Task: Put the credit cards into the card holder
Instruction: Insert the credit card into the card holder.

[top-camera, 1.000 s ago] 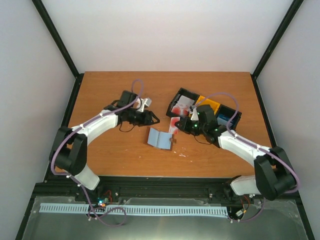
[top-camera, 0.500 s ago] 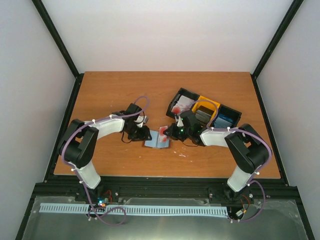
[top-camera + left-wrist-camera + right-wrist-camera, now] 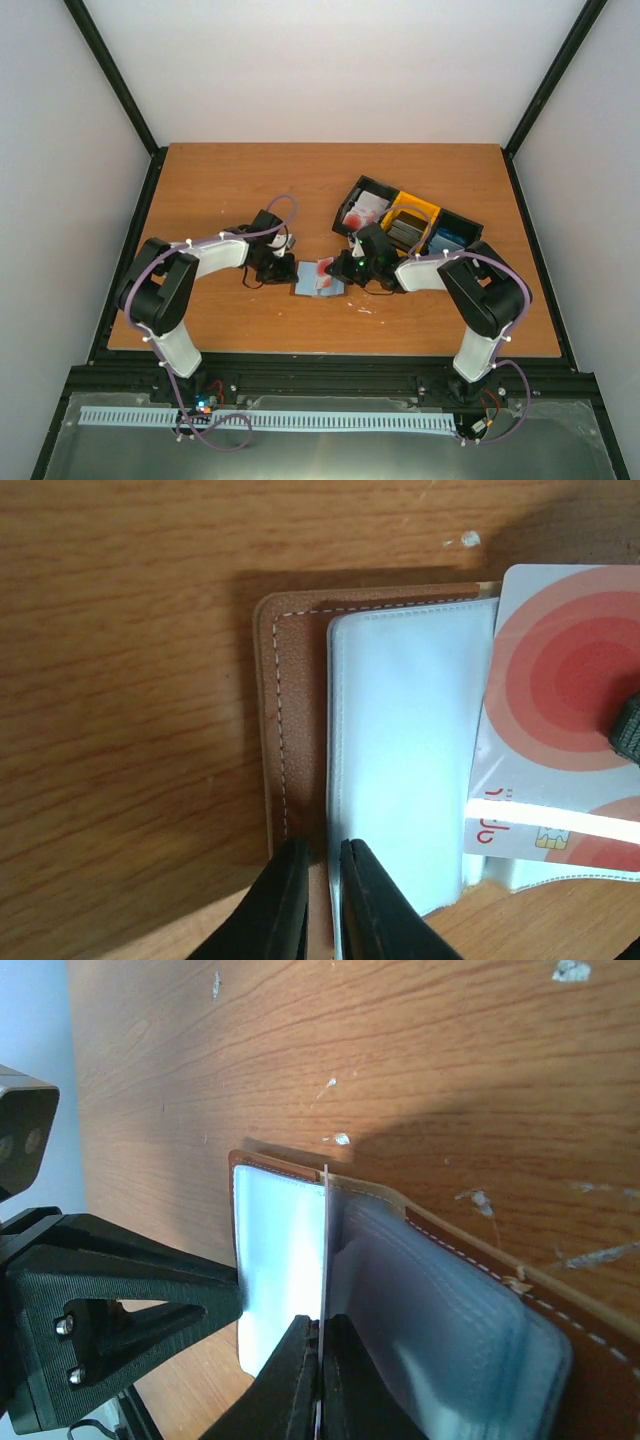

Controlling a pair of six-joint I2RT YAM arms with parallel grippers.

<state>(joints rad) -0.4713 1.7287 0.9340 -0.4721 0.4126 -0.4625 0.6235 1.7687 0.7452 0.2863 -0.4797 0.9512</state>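
The card holder (image 3: pixel 308 281) lies open on the table, brown leather outside (image 3: pixel 295 700), pale blue-grey lining up (image 3: pixel 400 730). My left gripper (image 3: pixel 322 865) is closing on the holder's left flap edge, leather and lining between its fingers. My right gripper (image 3: pixel 322 1335) is shut on a white and red credit card (image 3: pixel 560 700). That card stands on edge (image 3: pixel 325 1240) over the holder's fold, beside the lined pockets (image 3: pixel 440 1300). In the top view both grippers meet at the holder, left gripper (image 3: pixel 288 270) and right gripper (image 3: pixel 341 269).
A row of bins stands at the back right: a black one (image 3: pixel 352 192) with white and red cards (image 3: pixel 362 212), a yellow one (image 3: pixel 424 208) with dark cards, a black one with blue cards (image 3: pixel 448 240). Small white specks mark the wood (image 3: pixel 340 1139).
The left gripper came down to the holder's left edge and is closing on it. The right gripper carried the white and red card leftward from the bins to over the holder.
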